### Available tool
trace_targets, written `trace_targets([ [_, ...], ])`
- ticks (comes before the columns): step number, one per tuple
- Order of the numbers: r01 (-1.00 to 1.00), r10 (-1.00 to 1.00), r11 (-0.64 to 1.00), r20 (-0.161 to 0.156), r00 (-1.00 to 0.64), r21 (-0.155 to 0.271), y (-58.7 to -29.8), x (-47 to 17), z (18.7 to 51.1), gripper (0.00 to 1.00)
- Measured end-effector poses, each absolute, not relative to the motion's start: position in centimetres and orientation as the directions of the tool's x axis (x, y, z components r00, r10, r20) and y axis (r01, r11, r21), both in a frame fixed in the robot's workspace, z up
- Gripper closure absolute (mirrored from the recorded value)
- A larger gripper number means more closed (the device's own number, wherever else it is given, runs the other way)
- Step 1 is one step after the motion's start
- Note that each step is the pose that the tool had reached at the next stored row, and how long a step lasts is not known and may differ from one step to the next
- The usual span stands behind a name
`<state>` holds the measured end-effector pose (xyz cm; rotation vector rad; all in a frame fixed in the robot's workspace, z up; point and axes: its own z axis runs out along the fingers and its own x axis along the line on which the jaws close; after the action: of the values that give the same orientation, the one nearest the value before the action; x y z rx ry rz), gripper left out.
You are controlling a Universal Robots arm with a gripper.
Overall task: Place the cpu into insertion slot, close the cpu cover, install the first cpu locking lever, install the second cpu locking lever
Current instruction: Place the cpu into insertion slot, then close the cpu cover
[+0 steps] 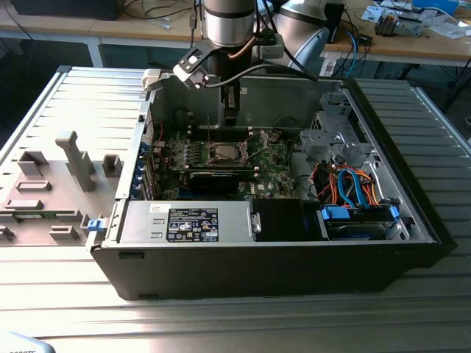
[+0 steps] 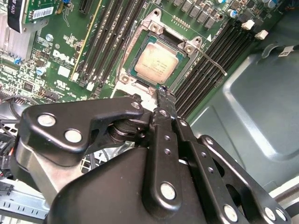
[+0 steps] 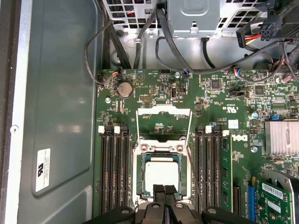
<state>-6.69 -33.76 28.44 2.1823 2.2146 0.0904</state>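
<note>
The cpu (image 3: pixel 161 175) lies flat in the insertion slot (image 3: pixel 140 150) on the green motherboard, its silvery top showing in both wrist views (image 2: pixel 156 63). The cpu cover (image 3: pixel 163 111) is swung back, off the chip, at the socket's far end. A thin wire locking lever (image 2: pixel 212 60) sticks up beside the socket. My gripper (image 3: pixel 164 189) hovers above the socket's near edge, fingers together with nothing between them. In the exterior view the gripper (image 1: pixel 232 118) hangs inside the open case over the slot (image 1: pixel 223 152).
Black memory slots (image 3: pixel 114 172) flank the socket on both sides. A heatsink (image 3: pixel 281 137) and a long black card (image 1: pixel 213 178) sit nearby. Cables and a drive cage (image 1: pixel 335 136) fill the exterior view's right. A grey fixture plate (image 1: pixel 51 184) lies outside the case.
</note>
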Motion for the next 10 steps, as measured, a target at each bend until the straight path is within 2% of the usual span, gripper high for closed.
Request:
trace_targets([
  [10,0.998,1.000,0.014,0.019,-0.015,0.062,-33.76,-6.15,28.46,0.89],
])
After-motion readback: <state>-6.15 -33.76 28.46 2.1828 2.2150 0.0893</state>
